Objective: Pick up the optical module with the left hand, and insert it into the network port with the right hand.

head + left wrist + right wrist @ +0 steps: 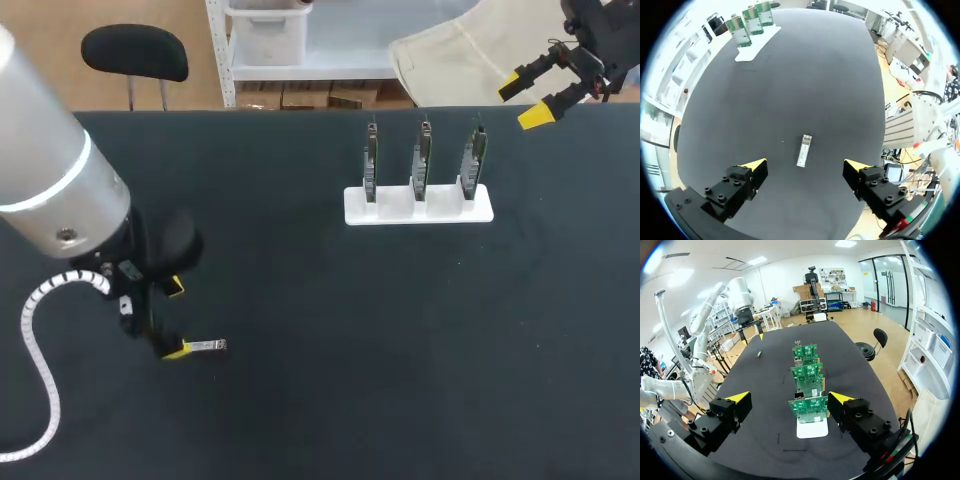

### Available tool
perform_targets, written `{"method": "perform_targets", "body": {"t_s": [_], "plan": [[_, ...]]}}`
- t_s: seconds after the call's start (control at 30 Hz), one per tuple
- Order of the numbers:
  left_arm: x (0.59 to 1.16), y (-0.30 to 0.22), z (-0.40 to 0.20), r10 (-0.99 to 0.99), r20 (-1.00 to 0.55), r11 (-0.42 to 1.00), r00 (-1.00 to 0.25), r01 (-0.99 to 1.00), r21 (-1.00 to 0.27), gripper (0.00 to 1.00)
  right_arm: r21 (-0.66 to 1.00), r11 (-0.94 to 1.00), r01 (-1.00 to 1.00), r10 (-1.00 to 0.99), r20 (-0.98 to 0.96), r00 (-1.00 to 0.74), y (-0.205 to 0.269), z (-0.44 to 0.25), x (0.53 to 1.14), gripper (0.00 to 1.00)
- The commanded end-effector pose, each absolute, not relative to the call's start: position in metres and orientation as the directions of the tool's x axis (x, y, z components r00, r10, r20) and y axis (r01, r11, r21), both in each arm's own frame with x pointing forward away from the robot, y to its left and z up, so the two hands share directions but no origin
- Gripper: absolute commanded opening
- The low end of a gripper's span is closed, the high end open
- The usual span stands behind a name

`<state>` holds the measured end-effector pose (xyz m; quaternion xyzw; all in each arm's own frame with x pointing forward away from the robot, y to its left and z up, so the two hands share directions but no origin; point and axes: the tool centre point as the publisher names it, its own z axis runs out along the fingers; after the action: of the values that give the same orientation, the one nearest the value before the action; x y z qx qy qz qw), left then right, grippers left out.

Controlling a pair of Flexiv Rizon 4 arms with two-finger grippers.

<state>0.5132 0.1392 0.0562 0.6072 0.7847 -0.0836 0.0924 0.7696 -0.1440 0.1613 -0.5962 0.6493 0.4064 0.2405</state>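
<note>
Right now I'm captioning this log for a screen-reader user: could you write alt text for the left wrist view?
The left hand is open above the black table, its yellow-tipped fingers either side of a small silvery optical module lying flat, untouched. Far ahead, a white stand holds three upright green circuit boards.
</note>
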Motion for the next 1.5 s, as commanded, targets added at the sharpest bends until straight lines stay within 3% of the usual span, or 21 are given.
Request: {"method": "perform_targets", "body": {"t_s": [0.03, 1.5], "plan": [[0.510, 0.140, 0.046, 0.928, -0.288, 0.239, -0.237, 0.971, -0.031, 1.00, 0.239, -0.039, -0.970, -0.579, -0.797, -0.173, -0.144, 0.161, 0.769, 1.00], [0.512, 0.150, 0.002, 0.975, -0.121, 0.179, -0.186, 0.982, -0.067, 1.00, 0.239, -0.039, -0.970, -0.579, -0.797, -0.173, -0.144, 0.161, 0.769, 1.00]]}}
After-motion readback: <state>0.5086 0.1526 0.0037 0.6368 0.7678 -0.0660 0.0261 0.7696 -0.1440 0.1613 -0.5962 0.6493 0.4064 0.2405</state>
